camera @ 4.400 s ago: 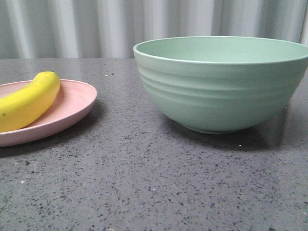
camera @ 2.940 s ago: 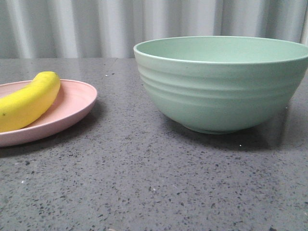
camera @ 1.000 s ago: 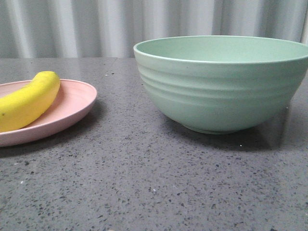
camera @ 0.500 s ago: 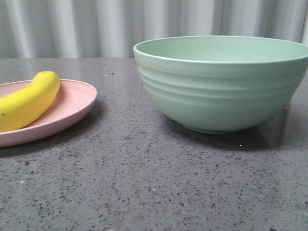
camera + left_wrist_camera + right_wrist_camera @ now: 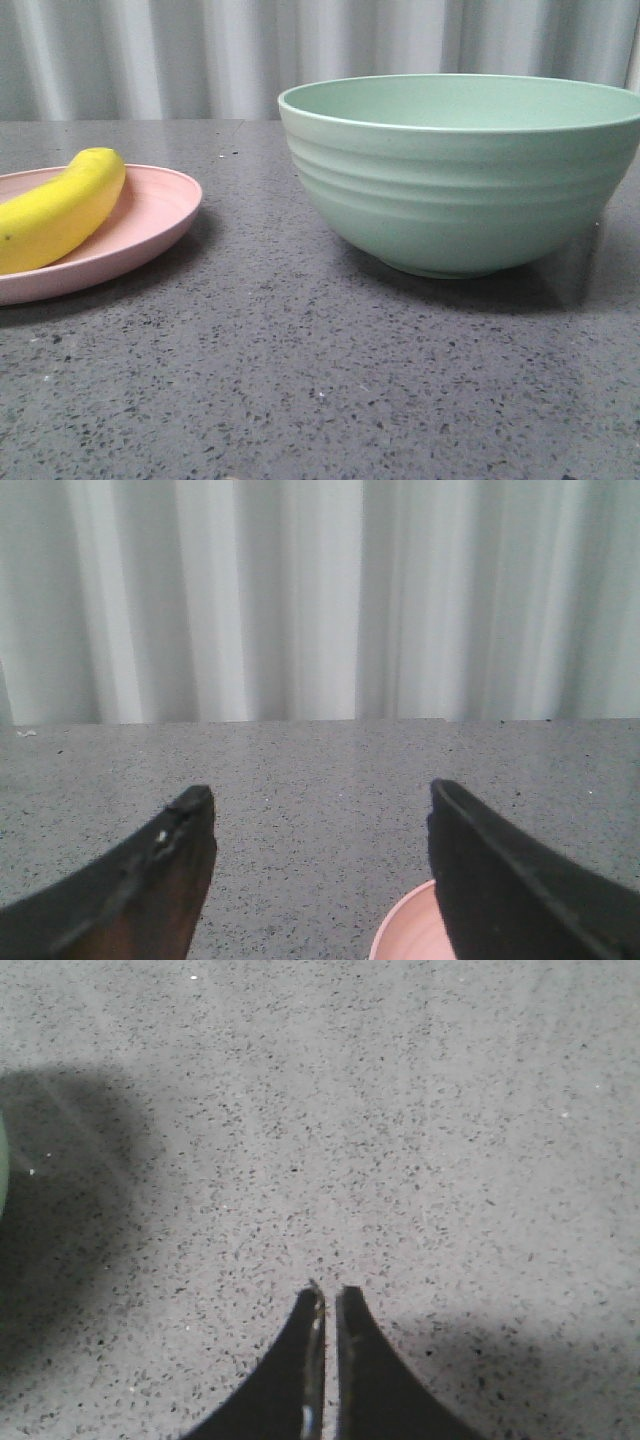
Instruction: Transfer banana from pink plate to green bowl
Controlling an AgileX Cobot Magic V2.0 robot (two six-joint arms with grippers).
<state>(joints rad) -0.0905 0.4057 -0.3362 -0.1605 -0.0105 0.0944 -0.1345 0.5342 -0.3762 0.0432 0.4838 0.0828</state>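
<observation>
Step in hand: reach for the banana; judged not yet begun in earnest, since no arm shows in the front view and the fruit lies untouched.
Left gripper [image 5: 320,815]: fingers spread wide, nothing between them; looks level across the table [image 5: 300,770] toward the curtain [image 5: 300,600], with a sliver of the pink plate [image 5: 405,932] showing between the fingers.
Right gripper [image 5: 328,1295]: fingers pressed together, holding nothing; hangs over bare speckled table, beside a shadow and a thin green edge that is likely the bowl.
Advice, approach: the left arm is the nearer one to the plate; it should tilt down and come over the fruit's middle, jaws across its width.
Advice, grasp: close gently; the smooth curved skin may roll or slip on the shallow plate.
Advice, carry: lift clear of the bowl's tall wall before crossing over.
Pink plate [image 5: 150,225]: at the near left of the table, partly cut off by the view's edge; holds the banana [image 5: 60,208], lying lengthwise, its rounded end toward the far rim.
Green bowl [image 5: 460,190]: right of the plate, well apart from it; what shows of the inside is empty, the bottom hidden.
</observation>
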